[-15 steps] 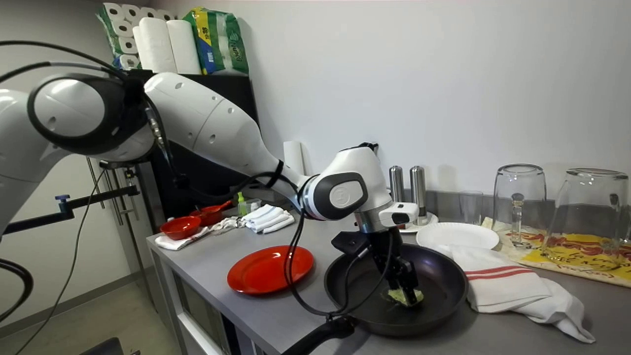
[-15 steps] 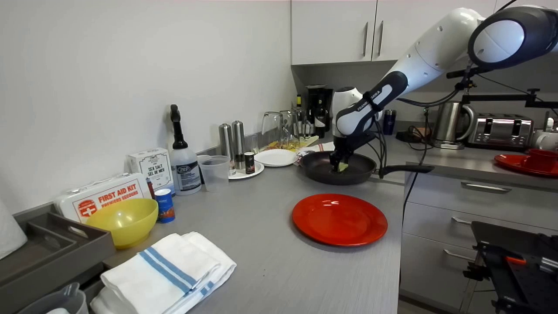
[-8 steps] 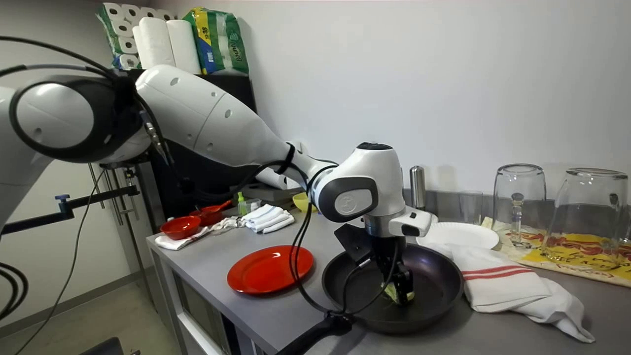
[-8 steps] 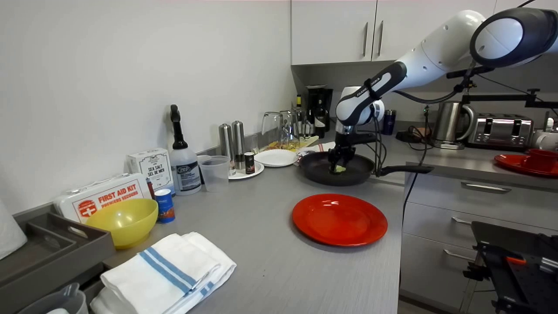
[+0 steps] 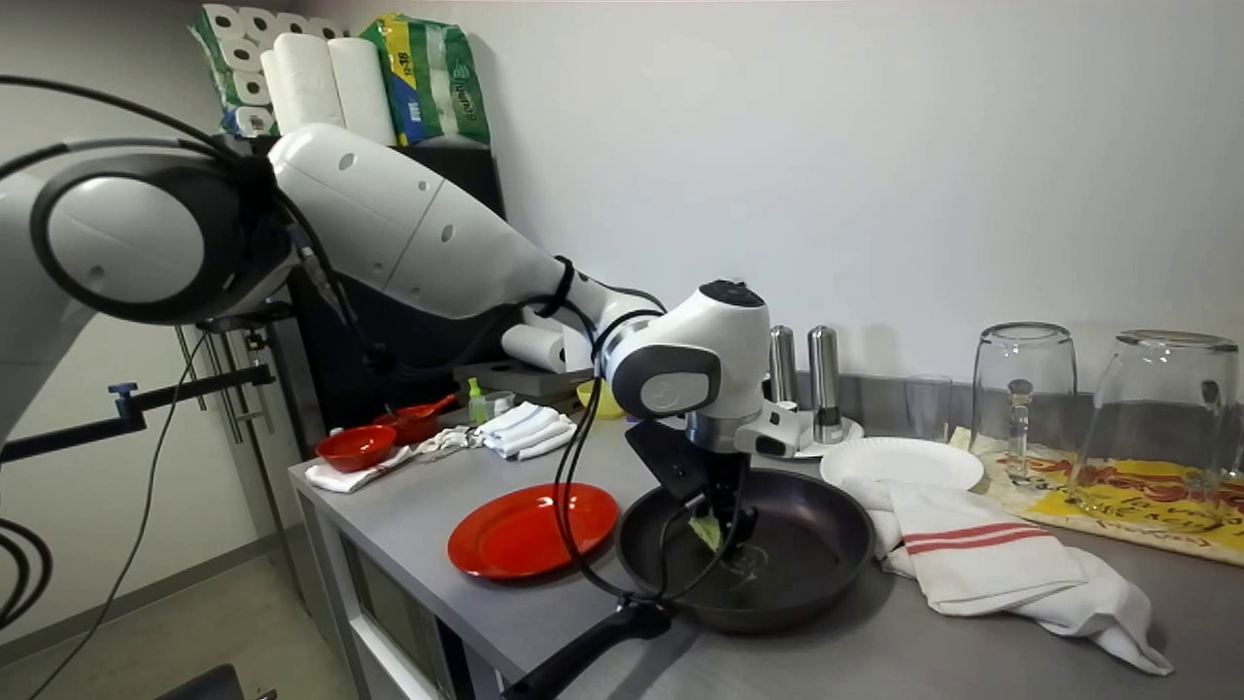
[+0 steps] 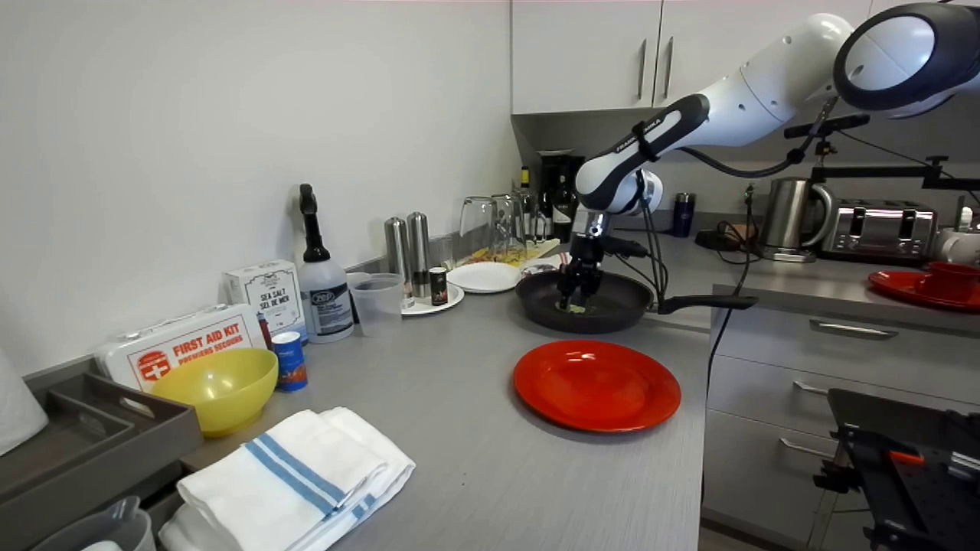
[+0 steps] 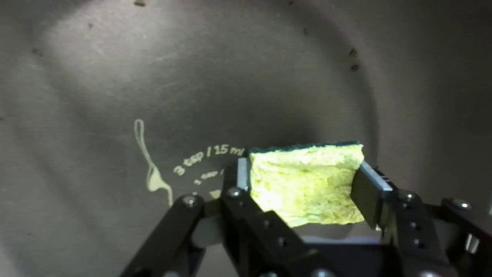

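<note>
One sponge (image 7: 307, 194), yellow with a dark green layer along an edge, is pinched between the fingers (image 7: 242, 174) of the gripper (image 7: 307, 175); in the wrist view the fingers bear on opposite sides of it. The sponge is located within the rim of the frying pan (image 5: 812, 559). Whether it touches the pan floor (image 7: 207, 96) cannot be determined. The floor carries pale lettering (image 7: 193, 159), of which "tsp" is legible, next to a spoon-like figure (image 7: 154, 181). Several small dark specks (image 7: 354, 67) are noted on the inner surface.

The pan stands on a grey counter (image 6: 490, 490), its black handle (image 5: 588, 648) directed toward the counter's edge. A red plate (image 6: 597, 386) lies flat near the pan. On the pan's opposite side, just beside it, lies a white towel (image 5: 982, 564) with red stripes, partly crumpled; a white plate (image 5: 904, 464) lies near the towel. Two steel mills (image 6: 418, 252) stand by the wall (image 6: 230, 115). In an exterior view a yellow bowl (image 6: 222, 390) stands in front of a first aid kit (image 6: 195, 337), well apart from the pan, and folded towels (image 6: 283, 486) with blue stripes lie near the bowl.
</note>
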Controlling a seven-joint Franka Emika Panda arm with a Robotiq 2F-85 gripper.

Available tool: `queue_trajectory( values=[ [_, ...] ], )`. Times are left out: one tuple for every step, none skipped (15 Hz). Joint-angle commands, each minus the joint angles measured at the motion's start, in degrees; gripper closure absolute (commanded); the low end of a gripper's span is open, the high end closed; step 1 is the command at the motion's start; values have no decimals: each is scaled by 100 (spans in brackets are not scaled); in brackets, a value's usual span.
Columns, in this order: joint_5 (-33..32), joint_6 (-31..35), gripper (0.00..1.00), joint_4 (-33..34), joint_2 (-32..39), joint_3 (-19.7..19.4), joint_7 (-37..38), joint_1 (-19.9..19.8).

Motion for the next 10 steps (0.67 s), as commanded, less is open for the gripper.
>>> queue_trajectory(
  values=[
    [200,-417,61,-97,139,162,-552,117],
    [150,-476,61,-70,156,121,-551,165],
    [52,-419,61,-65,169,15,-483,239],
    [-26,-352,61,-69,171,-75,-432,286],
    [-127,-229,61,-95,164,-193,-371,331],
    [-164,-201,61,-102,160,-255,-354,345],
    [-205,-173,61,-98,158,-339,-307,356],
    [-233,-151,61,-90,153,-419,-269,361],
    [-255,-129,61,-82,147,-506,-231,359],
    [-267,-104,61,-73,140,-590,-196,343]
  ],
)
